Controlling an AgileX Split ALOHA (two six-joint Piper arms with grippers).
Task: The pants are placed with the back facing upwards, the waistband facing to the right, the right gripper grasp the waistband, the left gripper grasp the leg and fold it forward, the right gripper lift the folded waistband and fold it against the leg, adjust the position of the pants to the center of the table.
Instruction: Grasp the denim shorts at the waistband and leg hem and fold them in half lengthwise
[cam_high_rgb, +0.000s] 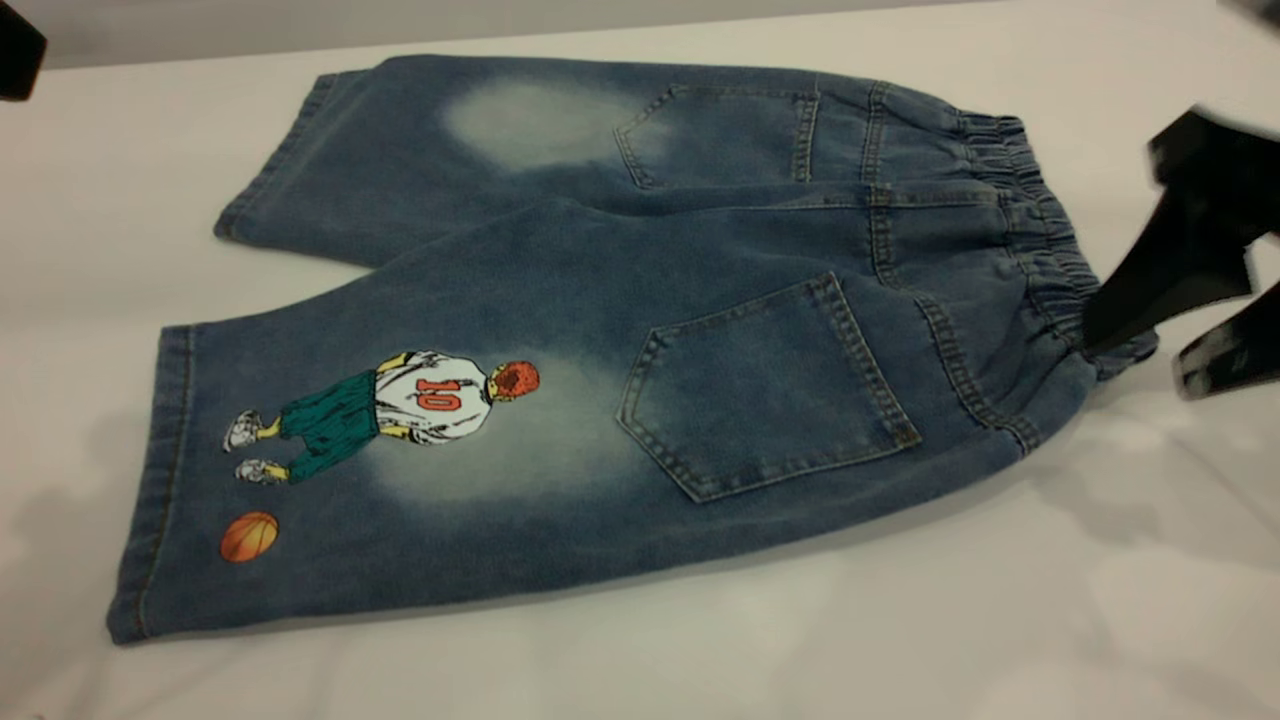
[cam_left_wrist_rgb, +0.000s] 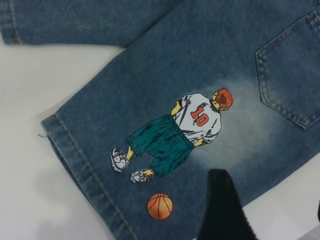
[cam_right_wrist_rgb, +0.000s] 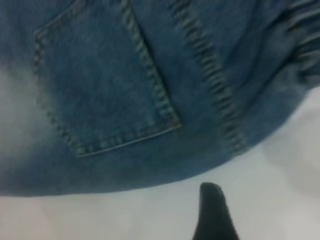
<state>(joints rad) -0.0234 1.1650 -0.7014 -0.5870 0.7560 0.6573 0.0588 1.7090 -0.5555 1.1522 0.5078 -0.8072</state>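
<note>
1. One pants, flat on counter, back up; waistband at right.
2. Right tool: fingers apart at waistband's near end.
3. Left tool: above printed leg; fingers apart.

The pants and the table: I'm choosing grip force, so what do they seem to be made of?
The pants look like soft washed denim: blue twill, contrast stitching, pale faded patches, with a gathered elastic waistband. The player print looks like a flat, opaque ink layer. The table looks like smooth matte white, possibly laminate; the material is uncertain.
</note>
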